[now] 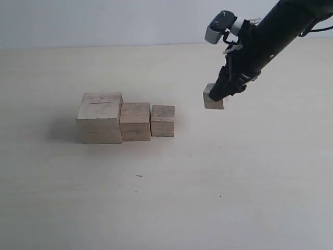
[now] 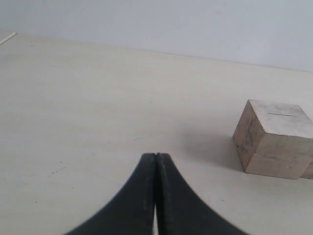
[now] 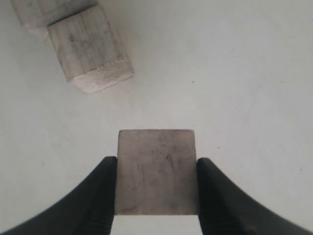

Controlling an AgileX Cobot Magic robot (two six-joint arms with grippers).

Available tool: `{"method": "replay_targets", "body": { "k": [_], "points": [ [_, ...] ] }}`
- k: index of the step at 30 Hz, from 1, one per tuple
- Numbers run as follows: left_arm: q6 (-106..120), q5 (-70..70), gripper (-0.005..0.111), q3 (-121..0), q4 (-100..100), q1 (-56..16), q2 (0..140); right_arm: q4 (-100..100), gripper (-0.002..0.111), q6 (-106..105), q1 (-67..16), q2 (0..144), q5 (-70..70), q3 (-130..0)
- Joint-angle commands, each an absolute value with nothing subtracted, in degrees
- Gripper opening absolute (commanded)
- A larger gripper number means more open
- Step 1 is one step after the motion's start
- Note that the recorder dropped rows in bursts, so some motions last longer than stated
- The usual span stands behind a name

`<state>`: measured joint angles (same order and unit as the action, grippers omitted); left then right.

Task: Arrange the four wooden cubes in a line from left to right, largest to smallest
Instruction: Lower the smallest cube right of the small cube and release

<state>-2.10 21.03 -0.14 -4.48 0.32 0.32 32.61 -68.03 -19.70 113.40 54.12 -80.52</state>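
Apparently the right gripper (image 1: 216, 95) clamps the smallest cube (image 3: 156, 171), seemingly raised off the table (image 1: 156, 208) to the right of the third cube (image 1: 163, 121), because the spot just beside that cube should be its place; the left gripper (image 2: 156, 164) is closed on nothing.

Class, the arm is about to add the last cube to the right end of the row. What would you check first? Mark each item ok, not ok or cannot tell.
1. Smallest cube held in the right gripper: ok.
2. Largest cube, middle cube and third cube run big to small, left to right: ok.
3. Table bare just right of the third cube: ok.
4. Left gripper shut and off the row: ok.
5. Held cube square to the row: cannot tell.
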Motion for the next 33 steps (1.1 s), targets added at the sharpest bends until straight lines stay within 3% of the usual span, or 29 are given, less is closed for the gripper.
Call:
{"method": "replay_targets", "body": {
  "k": [1,13,33],
  "points": [
    [-2.0,20.4,0.000,0.0,-5.0,0.0,0.0,36.9,0.000,-76.3,-19.5,116.2,53.4,-79.7],
    [-2.0,20.4,0.000,0.0,-5.0,0.0,0.0,49.6,0.000,-103.2,-20.0,122.8,56.2,-79.7],
    [-2.0,20.4,0.000,0.0,-5.0,0.0,0.0,55.0,0.000,-110.4,-20.0,128.1,54.1,-79.7]
  ]
}}
